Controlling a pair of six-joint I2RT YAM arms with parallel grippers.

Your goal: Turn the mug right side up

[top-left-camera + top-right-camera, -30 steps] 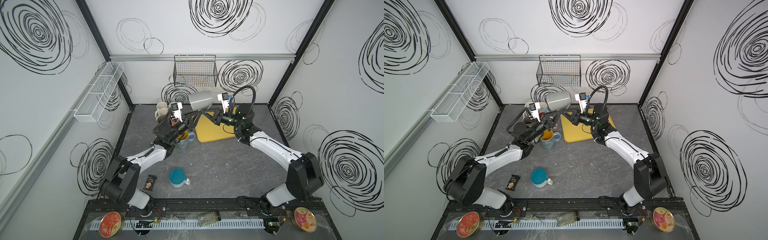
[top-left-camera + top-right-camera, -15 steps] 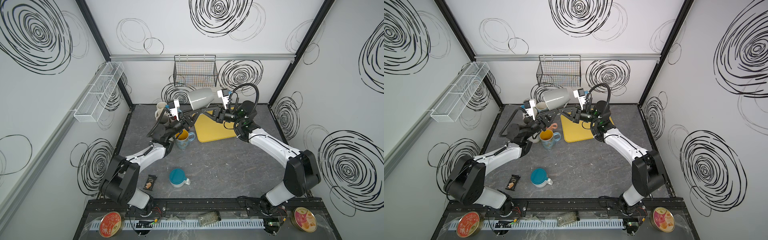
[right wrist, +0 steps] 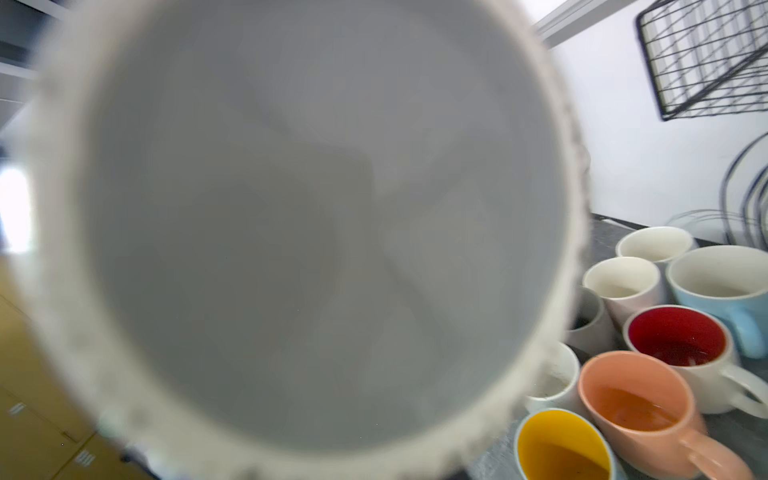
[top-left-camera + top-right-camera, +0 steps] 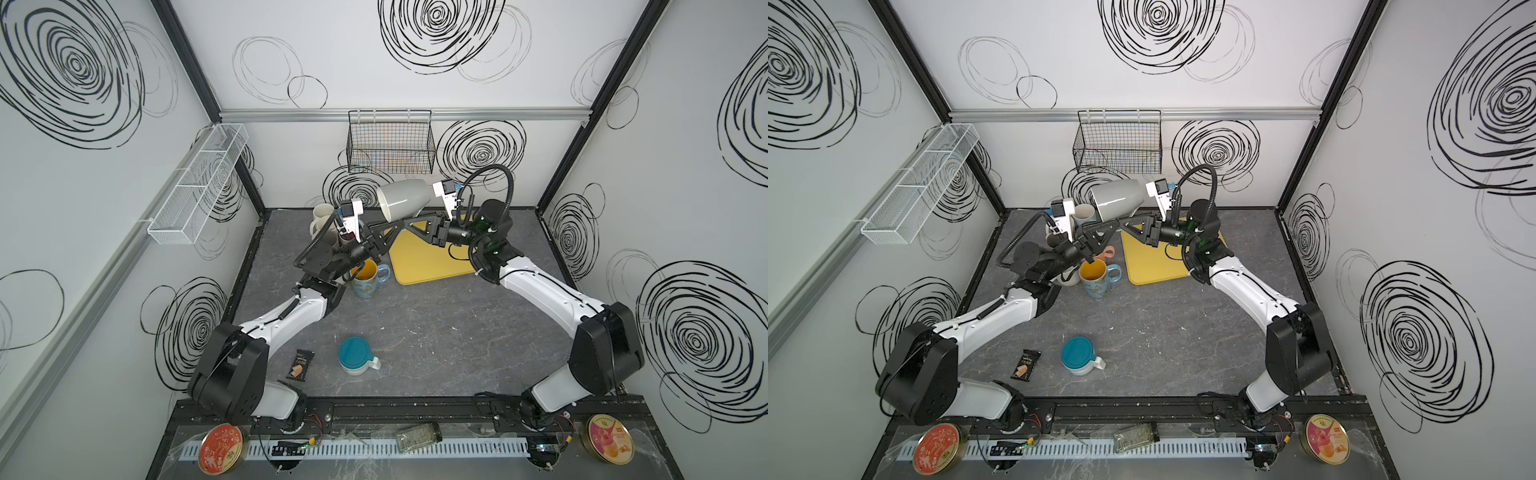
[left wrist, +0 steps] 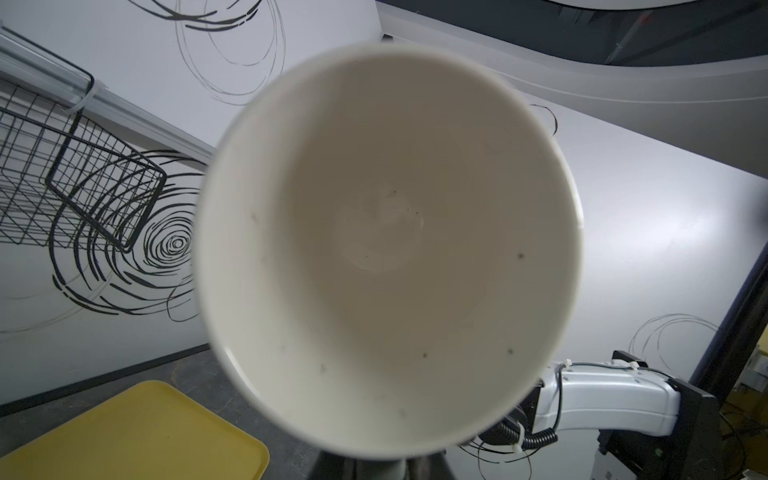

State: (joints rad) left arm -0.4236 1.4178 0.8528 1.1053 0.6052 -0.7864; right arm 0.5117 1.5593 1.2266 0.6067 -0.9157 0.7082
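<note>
The grey mug (image 4: 405, 198) (image 4: 1116, 200) is off the surface, in the air near the back corner of the yellow tray (image 4: 432, 262), lying on its side. Its mouth faces the left arm and its base the right arm. The left wrist view looks straight into the pale interior (image 5: 390, 249). The blurred base (image 3: 311, 228) fills the right wrist view.

The left tool (image 4: 397, 227) has its tips under the mouth end of the mug, jaws together. In the left wrist view dark fingers (image 5: 336, 469) flank a grey part just beneath the rim. It reads as clamped on the mug, though most of the contact lies out of frame.

The right tool (image 4: 412, 223) has its tips under the mug, just beside those of the left tool. The mug hides its jaws, so whether they are apart or pressed on it cannot be told.

Change from a second ago: the mug hangs in nearly the same place. The left wrist sits a little higher and farther to the left.

Unchanged on the surface (image 4: 436, 332):
- yellow-lined mug (image 4: 365, 276)
- red-lined mug (image 3: 677, 336) among the upright cluster
- teal-topped mug (image 4: 355, 355)
- dark packet (image 4: 300, 364)
</note>
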